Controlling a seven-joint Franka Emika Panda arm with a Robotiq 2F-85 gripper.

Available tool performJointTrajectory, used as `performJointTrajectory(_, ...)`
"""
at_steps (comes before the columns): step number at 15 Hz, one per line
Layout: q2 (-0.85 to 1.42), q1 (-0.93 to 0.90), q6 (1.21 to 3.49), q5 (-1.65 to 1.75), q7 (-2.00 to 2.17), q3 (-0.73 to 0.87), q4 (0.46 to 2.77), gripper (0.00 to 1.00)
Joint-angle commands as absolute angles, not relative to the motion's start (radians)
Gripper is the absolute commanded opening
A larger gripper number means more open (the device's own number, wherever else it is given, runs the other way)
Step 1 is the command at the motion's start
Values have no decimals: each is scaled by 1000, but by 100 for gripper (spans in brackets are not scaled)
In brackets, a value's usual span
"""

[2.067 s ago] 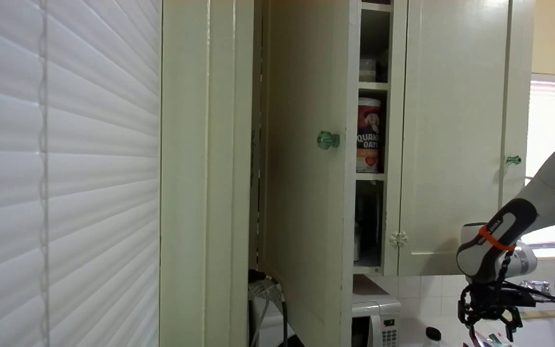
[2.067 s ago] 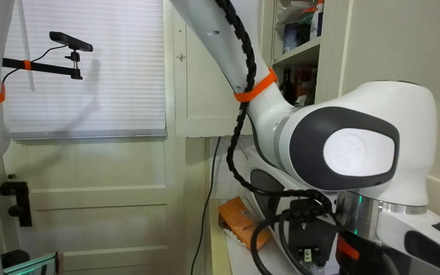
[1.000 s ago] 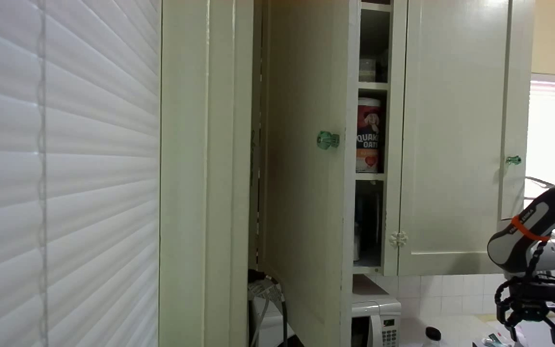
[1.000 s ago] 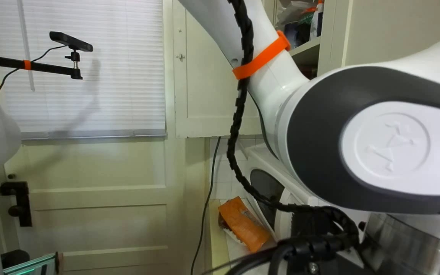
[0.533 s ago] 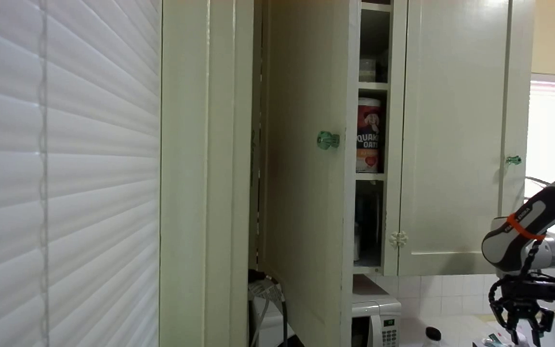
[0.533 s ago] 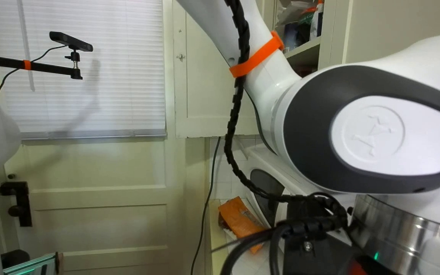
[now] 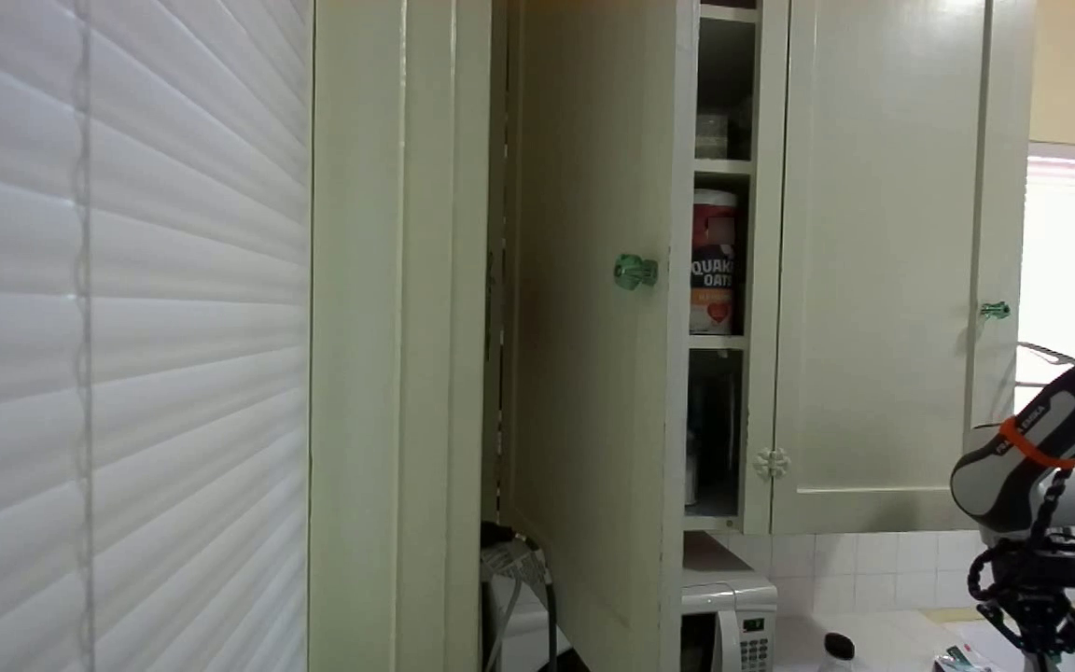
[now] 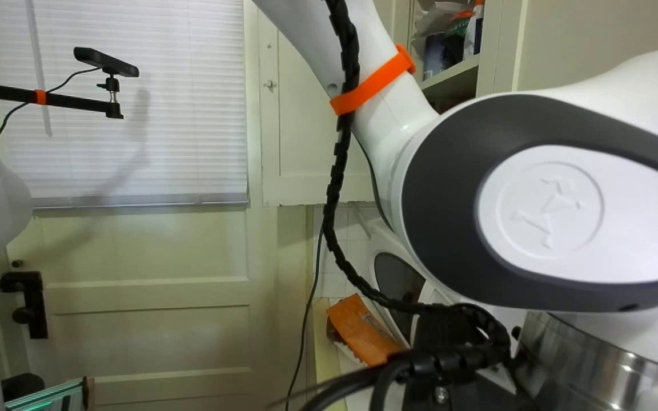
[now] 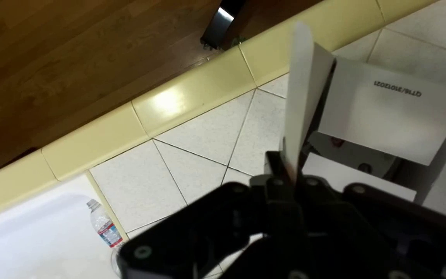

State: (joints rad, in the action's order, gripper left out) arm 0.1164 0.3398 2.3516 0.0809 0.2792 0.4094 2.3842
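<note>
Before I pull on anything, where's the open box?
In the wrist view, the open box sits right of centre on the tiled counter, one flap pinched in the gripper.

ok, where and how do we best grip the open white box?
Probably by the raised side flap, from above and pinching across its thickness. It is thin and shows nearly edge-on in the wrist view; the pincer is shut on it near one end. The printed flap shows its broad face, so seems harder to pinch.

Tiled counter [image 9: 203,130] (yellow-edged) under open box [image 9: 387,112].
</note>
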Motion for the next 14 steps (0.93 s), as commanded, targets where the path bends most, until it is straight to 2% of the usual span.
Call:
performJointTrajectory(1, 86, 359, 2336, 115, 263, 423, 2426, 3)
performJointTrajectory(3, 90, 365, 2338, 104, 253, 424, 2427, 8)
performJointTrajectory(5, 89, 367, 2345, 97, 248, 421, 2429, 33)
performJointTrajectory(6, 88, 365, 2348, 94, 251, 419, 2427, 34)
performJointTrajectory(7, 87, 363, 2350, 97, 258, 417, 2424, 40)
performJointTrajectory(14, 6, 344, 2367, 110, 259, 385, 2437, 92)
